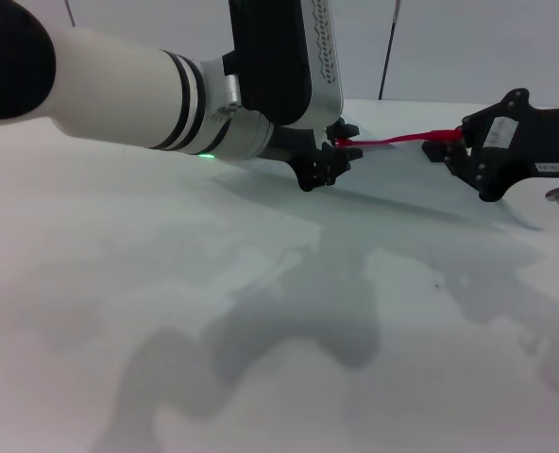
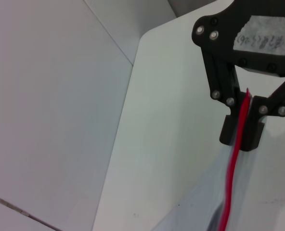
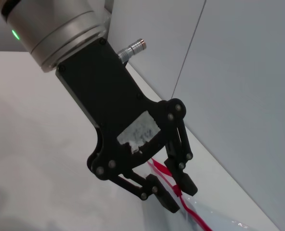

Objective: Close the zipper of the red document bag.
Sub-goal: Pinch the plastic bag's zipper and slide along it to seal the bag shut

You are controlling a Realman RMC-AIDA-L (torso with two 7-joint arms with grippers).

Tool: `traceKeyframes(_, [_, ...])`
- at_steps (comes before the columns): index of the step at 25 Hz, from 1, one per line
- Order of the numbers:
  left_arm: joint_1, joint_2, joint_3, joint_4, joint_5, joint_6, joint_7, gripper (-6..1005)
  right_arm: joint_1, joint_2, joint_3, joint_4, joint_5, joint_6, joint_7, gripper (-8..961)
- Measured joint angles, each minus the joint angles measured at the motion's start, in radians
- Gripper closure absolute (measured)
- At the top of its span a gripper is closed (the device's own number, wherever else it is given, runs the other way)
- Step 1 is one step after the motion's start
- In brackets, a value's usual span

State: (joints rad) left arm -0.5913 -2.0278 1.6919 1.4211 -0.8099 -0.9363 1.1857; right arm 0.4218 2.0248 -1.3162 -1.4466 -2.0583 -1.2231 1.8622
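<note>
The red document bag (image 1: 421,193) hangs translucent from my grippers at the far side of the table, its red zipper (image 1: 393,142) held up along the top edge. My left gripper (image 1: 334,156) is shut on the zipper at its left end. In the right wrist view the left gripper (image 3: 181,195) pinches the zipper (image 3: 196,217) between its black fingers. My right gripper (image 1: 459,151) is shut on the strip's right end. The left wrist view shows the right gripper (image 2: 243,137) with the zipper (image 2: 231,183) running up between its fingers.
The white table (image 1: 166,330) spreads toward me, with arm shadows across it. A pale wall stands right behind the table's far edge (image 1: 402,102). The left arm's thick white forearm (image 1: 119,85) crosses the upper left of the head view.
</note>
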Motion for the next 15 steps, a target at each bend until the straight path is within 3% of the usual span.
traceKeyframes(15, [-0.001, 0.0, 0.0, -0.002, 0.0, -0.005, -0.002, 828, 0.001, 0.002, 0.007, -0.004, 0.005, -0.004, -0.009, 907])
